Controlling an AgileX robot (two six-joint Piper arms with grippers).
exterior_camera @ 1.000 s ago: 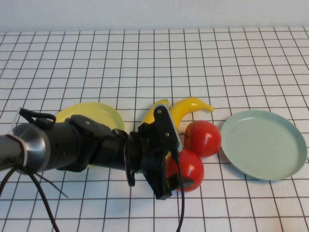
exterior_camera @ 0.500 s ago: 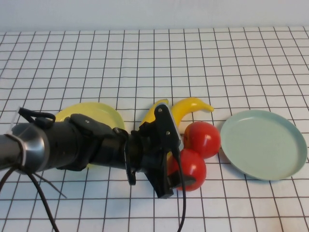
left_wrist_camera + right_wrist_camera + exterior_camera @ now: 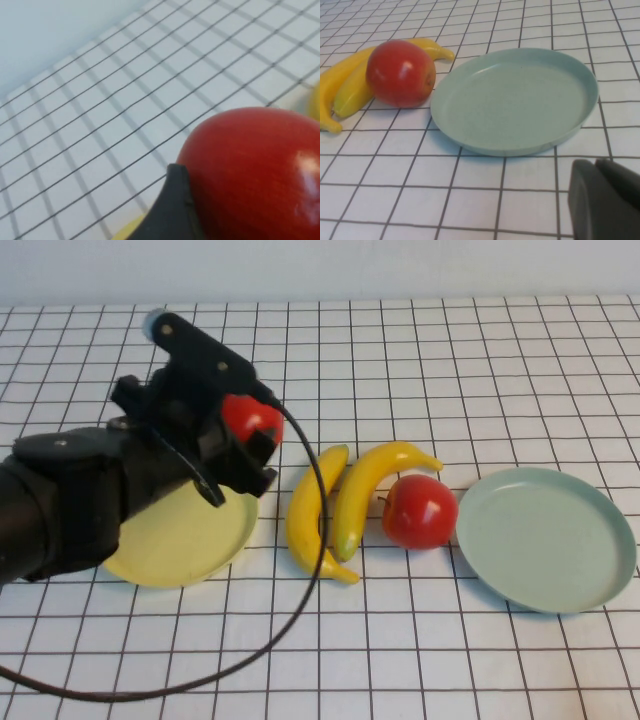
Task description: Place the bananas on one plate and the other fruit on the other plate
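My left gripper (image 3: pixel 243 443) is shut on a red apple (image 3: pixel 250 420) and holds it in the air over the far right rim of the pale yellow plate (image 3: pixel 170 545). In the left wrist view the apple (image 3: pixel 250 170) fills the space beside a dark finger (image 3: pixel 172 210). Two yellow bananas (image 3: pixel 312 512) (image 3: pixel 362 492) lie side by side mid-table. The second red apple (image 3: pixel 420 510) sits against the right banana, left of the empty blue-green plate (image 3: pixel 545 538). My right gripper (image 3: pixel 596 170) is shut and empty, low over the table near that plate (image 3: pixel 520 100); it is outside the high view.
The table is a white cloth with a black grid. The left arm's black cable (image 3: pixel 300 620) loops over the front of the table and crosses the left banana. The right wrist view shows the second apple (image 3: pixel 400 72) resting against the bananas (image 3: pixel 340 80).
My left gripper has lifted the front apple away from the other apple and carried it left and back, up over the yellow plate. The bananas are now uncovered.
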